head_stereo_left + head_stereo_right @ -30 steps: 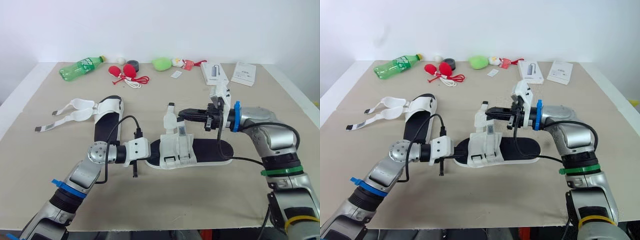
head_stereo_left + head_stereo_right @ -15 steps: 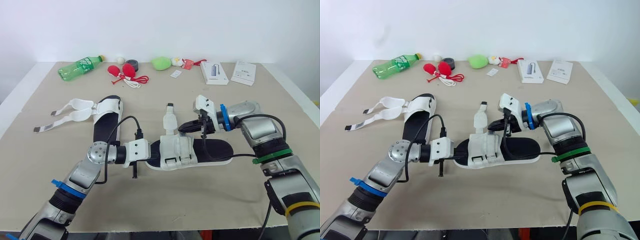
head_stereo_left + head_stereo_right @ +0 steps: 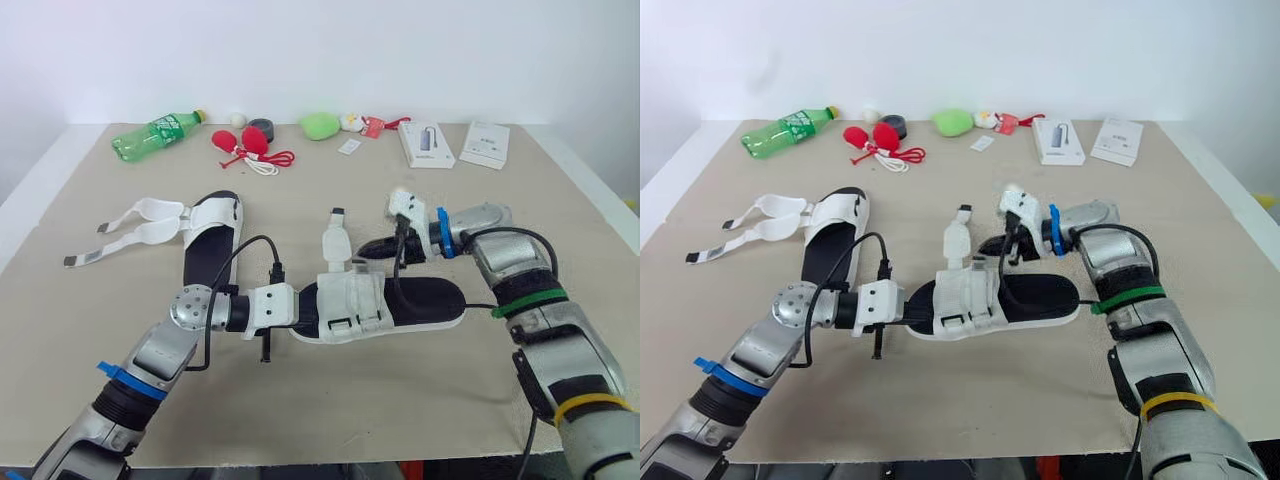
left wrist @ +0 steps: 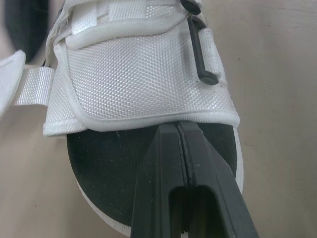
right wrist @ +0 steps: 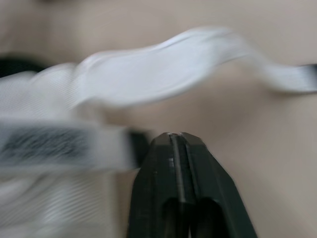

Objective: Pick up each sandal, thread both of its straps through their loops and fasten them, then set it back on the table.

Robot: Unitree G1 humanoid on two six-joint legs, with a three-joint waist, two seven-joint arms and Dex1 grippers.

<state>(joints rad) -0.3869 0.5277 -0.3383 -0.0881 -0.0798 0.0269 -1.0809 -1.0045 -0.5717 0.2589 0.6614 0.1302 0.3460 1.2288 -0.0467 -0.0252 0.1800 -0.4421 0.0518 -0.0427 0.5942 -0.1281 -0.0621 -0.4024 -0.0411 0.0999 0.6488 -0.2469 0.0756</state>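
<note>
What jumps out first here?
The sandal sits mid-table, one strap stretched out toward the back of the table, with the left end effector shut at its left end and the right end effector shut beside the strap. A second sandal lies further left, straps splayed open. Green bottle at the far edge.

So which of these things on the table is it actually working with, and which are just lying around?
In the job: near sandal, left pincer at one end, right pincer by its laid-out strap; far sandal, straps undone.
Just lying about: green bottle, red balls on a cord, green lump, box, white booklet.
</note>
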